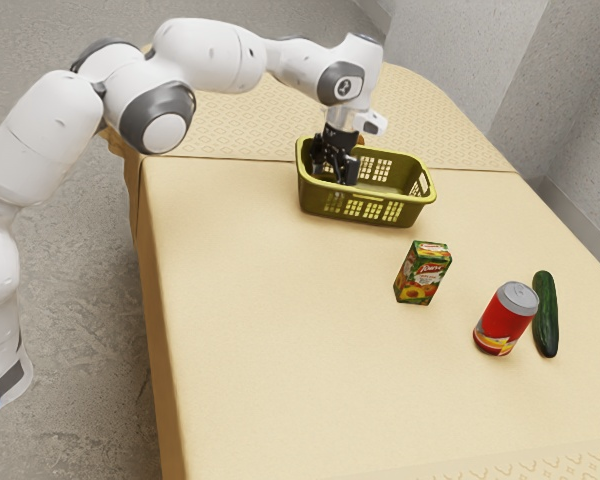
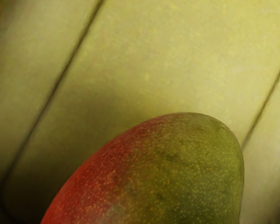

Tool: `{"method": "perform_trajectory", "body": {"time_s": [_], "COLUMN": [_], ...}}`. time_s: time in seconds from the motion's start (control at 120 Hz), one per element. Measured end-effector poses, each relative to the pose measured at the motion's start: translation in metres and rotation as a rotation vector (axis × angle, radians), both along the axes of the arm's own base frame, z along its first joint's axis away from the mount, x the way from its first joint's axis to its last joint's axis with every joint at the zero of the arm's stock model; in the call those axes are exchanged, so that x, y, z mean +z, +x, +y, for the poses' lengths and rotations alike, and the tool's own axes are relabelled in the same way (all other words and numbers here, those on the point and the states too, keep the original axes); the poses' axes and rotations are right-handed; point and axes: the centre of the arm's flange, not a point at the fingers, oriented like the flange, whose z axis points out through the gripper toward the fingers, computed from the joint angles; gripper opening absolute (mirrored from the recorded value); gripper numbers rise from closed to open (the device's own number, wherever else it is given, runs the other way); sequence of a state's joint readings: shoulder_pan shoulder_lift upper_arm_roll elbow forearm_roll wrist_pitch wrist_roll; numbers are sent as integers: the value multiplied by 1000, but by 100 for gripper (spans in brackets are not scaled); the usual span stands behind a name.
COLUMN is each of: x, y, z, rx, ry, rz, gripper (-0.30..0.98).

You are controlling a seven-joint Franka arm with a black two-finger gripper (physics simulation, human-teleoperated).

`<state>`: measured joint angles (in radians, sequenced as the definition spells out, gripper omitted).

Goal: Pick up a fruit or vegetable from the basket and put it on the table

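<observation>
The gripper (image 1: 335, 168) reaches down into the yellow-green basket (image 1: 366, 208), near the end at the exterior view's left. The basket's near wall and the hand's dark parts hide what is low in there. In the wrist view a red and green mango (image 2: 163, 172) lies large at the lower edge, right under the hand, with the basket's yellowish floor (image 2: 144, 60) behind it. Whether the gripper holds the mango is hidden.
A juice carton (image 1: 422, 274) stands on the table (image 1: 280, 350) in front of the basket. Farther toward the exterior view's right are a red can (image 1: 505, 320) and a cucumber (image 1: 545, 312). The basket walls rise closely around the hand.
</observation>
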<state>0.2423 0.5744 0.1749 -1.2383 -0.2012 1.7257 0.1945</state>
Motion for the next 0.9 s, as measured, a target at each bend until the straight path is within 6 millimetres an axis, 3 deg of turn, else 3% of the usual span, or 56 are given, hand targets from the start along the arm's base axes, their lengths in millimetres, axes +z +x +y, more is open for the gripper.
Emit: {"method": "perform_trajectory", "body": {"time_s": [0.175,0.375,0.483,0.692,0.742,0.792,0.9], "x": [-5,-6,-5,10,23,48,123], "y": [1,1,0,0,-1,-3,-17], "z": [0,4,8,7,5,-1,-27], "rx": [-1,2,3,-3,-7,-16,-50], "ry": [-7,-8,-2,11,17,26,44], "rz": [2,-4,-11,-39,-57,-91,-183], "gripper": [65,45,43,34,31,30,31]}}
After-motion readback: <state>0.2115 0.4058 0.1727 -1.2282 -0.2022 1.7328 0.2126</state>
